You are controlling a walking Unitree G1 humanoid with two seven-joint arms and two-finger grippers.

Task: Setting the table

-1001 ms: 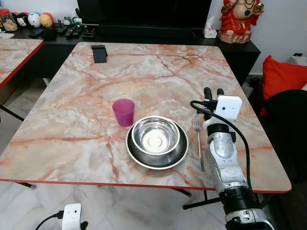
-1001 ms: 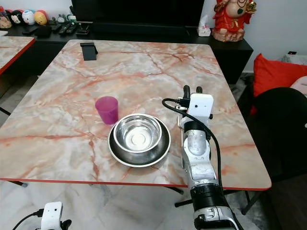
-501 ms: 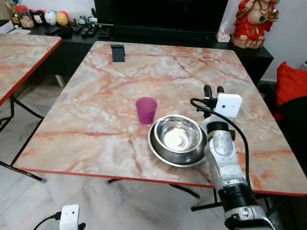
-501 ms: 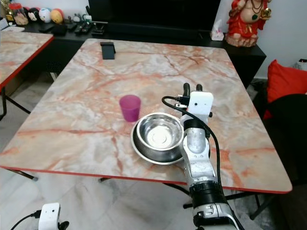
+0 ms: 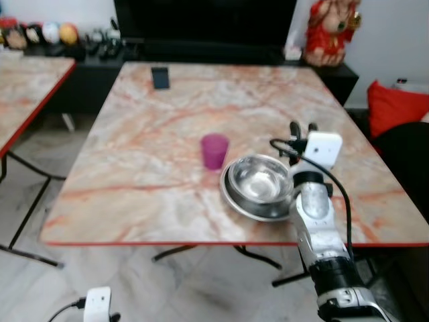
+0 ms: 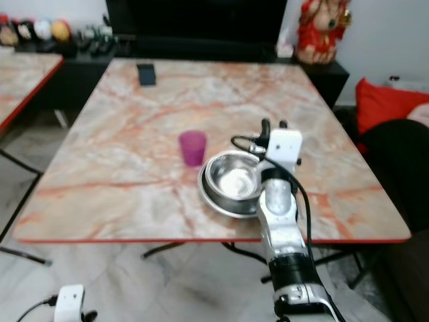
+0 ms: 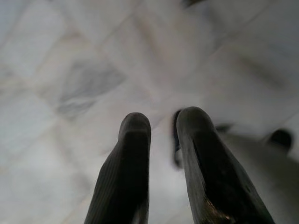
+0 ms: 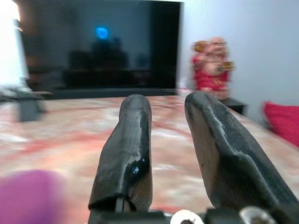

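Bowl (image 5: 259,182) of shiny steel sits nested in a wider steel dish (image 5: 236,201) near the front edge of the marble worktop (image 5: 154,134), mouth up. A purple cup (image 5: 214,150) stands upright just beside them, on the left and slightly farther back; whether it touches the dish is hard to tell in the blur. The right arm reaches up and forward over the front edge, its forearm covering the dish's right rim and whatever lies just right of it. The right gripper (image 5: 303,127) points toward the far side of the worktop, above the surface, jaws a little apart with nothing between them. The left gripper (image 7: 159,126) hangs low over the tiled floor (image 7: 70,70), jaws likewise slightly apart and empty. A small dark block (image 5: 159,77) rests near the far left corner. A red figurine (image 5: 328,31) stands on the black cabinet behind.
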